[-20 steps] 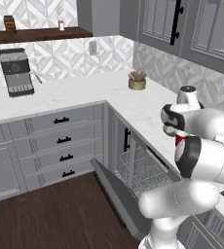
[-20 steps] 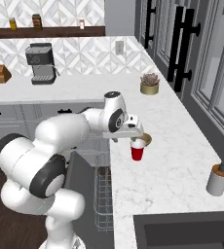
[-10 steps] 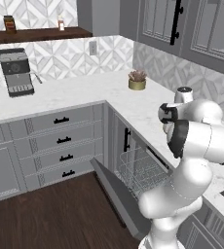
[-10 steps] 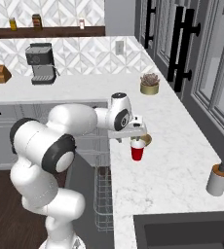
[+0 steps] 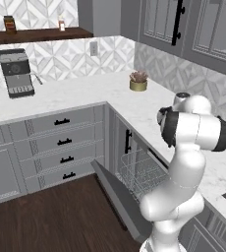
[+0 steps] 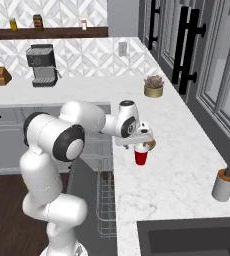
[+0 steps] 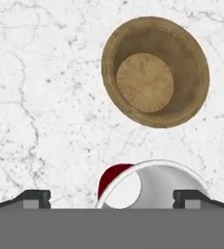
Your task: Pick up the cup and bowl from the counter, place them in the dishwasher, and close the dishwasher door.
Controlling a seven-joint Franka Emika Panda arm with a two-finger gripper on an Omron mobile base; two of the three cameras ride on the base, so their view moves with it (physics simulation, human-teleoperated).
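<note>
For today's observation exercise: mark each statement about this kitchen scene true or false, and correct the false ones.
1. The dishwasher door is shut. False: it hangs open, wire rack showing.
2. The cup stands on the counter. True.
3. The bowl already sits in the rack. False: it rests on the counter.
4. The gripper is above the cup. True.
5. The bowl holds food. False: it is empty.

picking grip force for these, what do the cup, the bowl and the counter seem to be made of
The cup looks like smooth plastic: flat glossy red outside, plain white inside. The bowl looks wooden with a matte finish: tan-brown, with faint grain lines on its flat bottom. The counter looks like polished marble or similar stone: white with grey veining. These are rendered surfaces, so the look is only a hint.
</note>
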